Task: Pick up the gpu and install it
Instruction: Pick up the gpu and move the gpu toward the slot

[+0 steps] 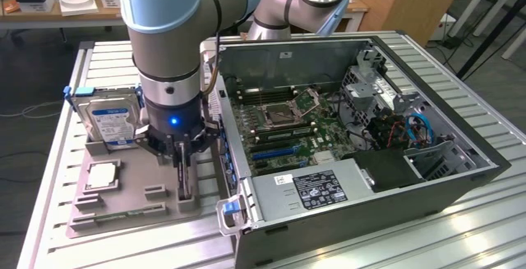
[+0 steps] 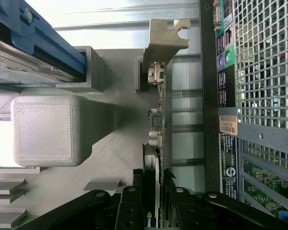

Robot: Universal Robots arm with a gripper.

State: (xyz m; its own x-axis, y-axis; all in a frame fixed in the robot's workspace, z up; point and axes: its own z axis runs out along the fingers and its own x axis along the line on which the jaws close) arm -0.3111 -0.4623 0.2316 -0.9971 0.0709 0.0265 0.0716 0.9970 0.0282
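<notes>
**Card gripped on edge, close to the case wall**

The biggest hazard, as I judge it, is the computer case (image 1: 370, 220). It lies open on its side just beside the grey holder tray (image 1: 123, 213), and its perforated rear wall stands close to the card. A lift that drifts toward the case could knock the card on that wall or catch the cables inside.

The arm (image 1: 169, 41) hangs straight down over the tray. Any tilt in the pull could bind the card in the tray's slotted posts and drag the whole tray along, since nothing visible pins it down.

The gpu (image 1: 185, 186) stands on its long edge in those posts, along the tray side nearest the case. The jaws are down over it and, in the wrist view, pressed against both faces of the gpu (image 2: 158, 120) at the end away from the bracket. A hold that far toward one end could let the card pivot or slip.

Its silver bracket (image 2: 165, 33) sticks out past the far post, so it could snag there.

A hard drive (image 1: 111, 121) and a processor chip (image 1: 100, 175) share the tray, clear of the jaws.

The room behind holds a table (image 1: 49, 13) with small white items and a wooden panel (image 1: 403, 1). The worktop (image 1: 460, 238) is ribbed metal, with the tray toward its edge on the exterior view's left.
</notes>
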